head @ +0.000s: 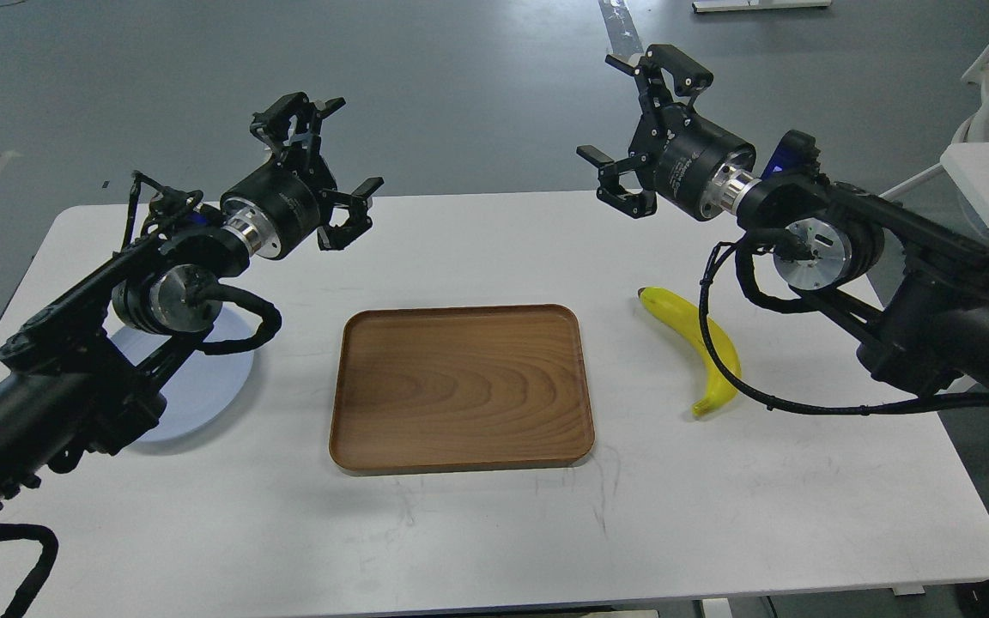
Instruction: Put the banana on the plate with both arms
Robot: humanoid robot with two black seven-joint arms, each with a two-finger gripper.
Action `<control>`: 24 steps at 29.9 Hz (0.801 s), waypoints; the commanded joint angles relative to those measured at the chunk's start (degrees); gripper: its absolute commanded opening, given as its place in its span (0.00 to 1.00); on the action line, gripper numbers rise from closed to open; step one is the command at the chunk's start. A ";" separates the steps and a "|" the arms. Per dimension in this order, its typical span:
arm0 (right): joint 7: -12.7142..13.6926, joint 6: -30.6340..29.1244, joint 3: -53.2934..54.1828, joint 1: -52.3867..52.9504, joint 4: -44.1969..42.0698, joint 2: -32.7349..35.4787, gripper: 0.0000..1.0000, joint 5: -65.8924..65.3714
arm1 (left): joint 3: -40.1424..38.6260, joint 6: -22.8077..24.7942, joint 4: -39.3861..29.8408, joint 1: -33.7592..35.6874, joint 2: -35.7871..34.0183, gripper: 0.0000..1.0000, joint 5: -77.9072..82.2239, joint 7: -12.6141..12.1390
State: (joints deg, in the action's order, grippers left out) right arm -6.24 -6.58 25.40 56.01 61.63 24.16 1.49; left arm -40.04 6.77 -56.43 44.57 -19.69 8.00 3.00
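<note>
the banana [702, 350] lies flat on the white table [494, 532], to the right of the wooden tray [460, 386] and well apart from it, its dark stem tip pointing back toward the tray's far right corner. a loop of the right arm's black cable [722, 360] crosses in front of the banana's middle. the plate [211, 386] sits on the far side of the tray from the banana, to the tray's left, and the left arm [100, 343] covers part of it.

the right end effector [632, 129] hangs high above the table, behind the tray's far right corner, its fingers spread wide and holding nothing. the left end effector [323, 167] hangs behind the tray's far left corner, also spread and empty. neither touches anything.

nothing of the task looks done yet. likely troubles from here:

- the cable loop could drag across the banana as the right arm comes down, and roll or turn it before the fingers close.
- the banana is curved and smooth, so a pinch near one end could let it swing or slip; a grip across the middle looks safer.
- the tray lies between banana and plate, so a handover above it seems needed; a loose or mistimed handover would drop the fruit into the tray.
- the left arm hides part of the plate, so the release could land on the rim.
</note>
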 commanded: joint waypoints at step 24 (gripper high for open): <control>0.00 0.34 0.00 -0.02 0.16 0.53 1.00 0.00 | 0.23 -0.18 -0.17 -0.01 -0.35 0.98 0.53 0.16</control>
State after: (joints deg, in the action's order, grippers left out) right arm -6.24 -6.23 25.40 56.05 61.72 24.50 1.47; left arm -39.69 6.77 -56.59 44.49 -19.73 8.17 2.99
